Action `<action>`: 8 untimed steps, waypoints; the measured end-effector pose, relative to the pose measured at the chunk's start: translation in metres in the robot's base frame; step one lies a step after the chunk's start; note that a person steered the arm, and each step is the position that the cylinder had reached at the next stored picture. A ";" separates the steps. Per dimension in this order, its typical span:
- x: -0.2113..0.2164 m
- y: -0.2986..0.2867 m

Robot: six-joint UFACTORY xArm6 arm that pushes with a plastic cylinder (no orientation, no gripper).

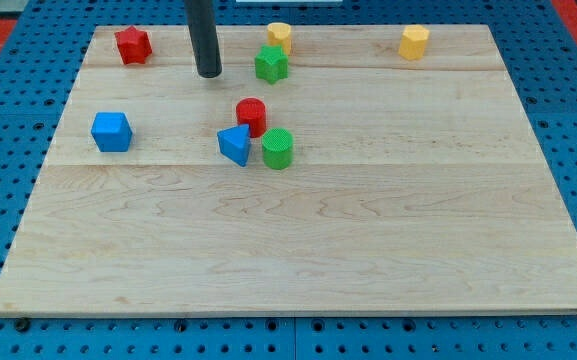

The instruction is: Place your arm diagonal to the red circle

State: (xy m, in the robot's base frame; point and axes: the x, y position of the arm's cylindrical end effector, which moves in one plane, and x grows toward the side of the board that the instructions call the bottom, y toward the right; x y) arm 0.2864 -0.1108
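Observation:
The red circle point(252, 114) stands near the board's middle, a little toward the view's top. A blue triangle point(235, 144) touches it at its lower left and a green circle point(278, 149) sits at its lower right. My tip point(209, 74) rests on the board up and to the left of the red circle, with a clear gap between them. The dark rod rises from the tip out of the view's top.
A red star point(133, 45) lies at the top left. A blue cube point(111, 132) lies at the left. A green star-like block point(271, 64) and a yellow block point(280, 36) lie right of my tip. A yellow hexagon point(414, 42) lies at the top right.

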 end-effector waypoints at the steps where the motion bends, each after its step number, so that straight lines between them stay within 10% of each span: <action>1: 0.029 -0.002; 8: 0.047 0.002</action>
